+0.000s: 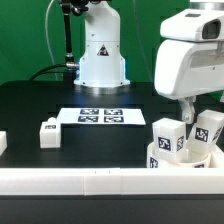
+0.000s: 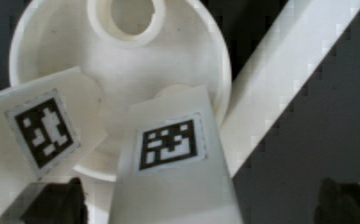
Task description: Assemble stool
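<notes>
The white round seat disc [image 1: 186,160] lies at the exterior view's right, against the front rail. Two white legs with black-and-white tags stand on it: one [image 1: 167,137] upright, one [image 1: 209,127] tilted. My gripper [image 1: 187,112] hangs just above them. In the wrist view the seat [image 2: 88,75] shows a hole [image 2: 132,18], and two tagged legs, one [image 2: 173,150] between my fingers, one [image 2: 44,125] beside it. My gripper [image 2: 195,206] is open, with a gap on each side of that leg. Another leg [image 1: 48,132] lies on the table.
The long white border rail [image 1: 100,181] runs along the front and shows in the wrist view [image 2: 298,75]. The marker board [image 1: 100,116] lies mid-table. Another white part [image 1: 2,143] sits at the left edge. The robot base [image 1: 101,50] stands behind.
</notes>
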Robot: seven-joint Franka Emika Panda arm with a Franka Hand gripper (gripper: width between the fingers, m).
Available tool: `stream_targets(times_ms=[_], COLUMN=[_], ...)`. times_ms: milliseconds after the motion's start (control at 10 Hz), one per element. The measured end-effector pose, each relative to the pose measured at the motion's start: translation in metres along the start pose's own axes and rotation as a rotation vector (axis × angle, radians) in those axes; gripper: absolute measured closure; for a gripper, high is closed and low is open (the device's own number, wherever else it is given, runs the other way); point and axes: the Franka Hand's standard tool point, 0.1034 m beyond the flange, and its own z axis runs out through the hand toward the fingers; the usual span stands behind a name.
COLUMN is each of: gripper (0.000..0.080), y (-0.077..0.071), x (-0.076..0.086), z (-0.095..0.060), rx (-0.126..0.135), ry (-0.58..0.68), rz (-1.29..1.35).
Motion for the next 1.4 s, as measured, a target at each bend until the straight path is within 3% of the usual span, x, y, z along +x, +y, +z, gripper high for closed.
stream_targets(times_ms=[200,400,500,600,1000,1400], gripper=[0.0151,0.0403,0.0403,0.0459,0.0459,0.0459], y=[0.003,0.009,0.012,0.014,0.014,0.014], x=[-0.001,-0.004,-0.004,-0.004,-0.004,-0.004], z=[0.001,0.001,0.001,0.0,0.0,0.002], rx=[-0.001,-0.001,-0.002,-0.005,-0.004,0.006], ry=[0.0,0.0,0.003,0.008,0.008,0.015], rz=[-0.001,0.008,0.01,0.012,0.086,0.507])
